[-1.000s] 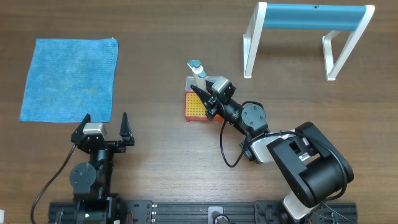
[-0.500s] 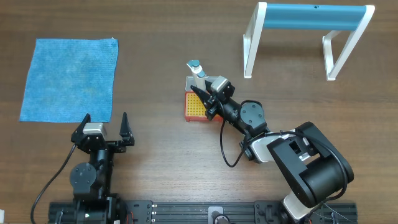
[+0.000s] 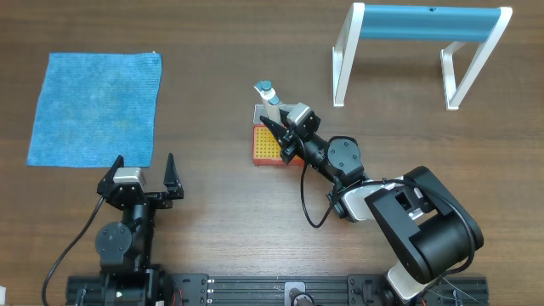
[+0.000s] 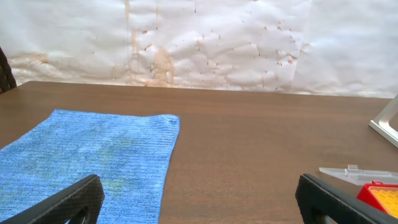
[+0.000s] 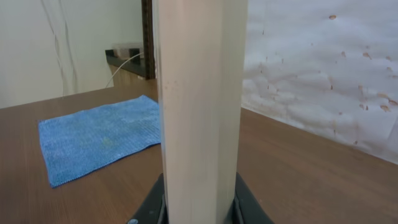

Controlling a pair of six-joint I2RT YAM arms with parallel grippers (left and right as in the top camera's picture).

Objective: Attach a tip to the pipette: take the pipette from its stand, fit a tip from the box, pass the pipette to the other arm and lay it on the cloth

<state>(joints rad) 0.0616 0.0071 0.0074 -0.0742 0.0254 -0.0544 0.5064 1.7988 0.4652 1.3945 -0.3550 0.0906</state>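
Since the right gripper (image 3: pixel 279 136) pinches the slim white plastic pipette with a grey-blue cap (image 3: pixel 269 95) between its fingers (image 5: pixel 250 210), with the small orange plastic tip box (image 3: pixel 264 146) directly beneath the fingertips, the step in hand looks to be seating a tip. It wants care: the shaft should stand plumb over a single hole of the grid, go straight down with steady pressure and come up equally straight, the clamp tight enough that the smooth body does not slide upward through the pads. The pipette's lower end is hidden behind the fingers, so whether a tip is already on cannot be told. The box stands open, its clear flat lid (image 4: pixel 353 173) lying just beside it on the brown wooden table (image 3: pixel 212 221); its top shows a fine grid, but single tips are too small to make out. The left gripper (image 3: pixel 142 175) rests with fingers spread wide and nothing between them, the flat blue woven cloth (image 3: pixel 95 109) lying bare just ahead of its fingertips. The white-legged stand with a blue crossbar (image 3: pixel 425 20) is well apart beyond the right fingers and holds nothing.
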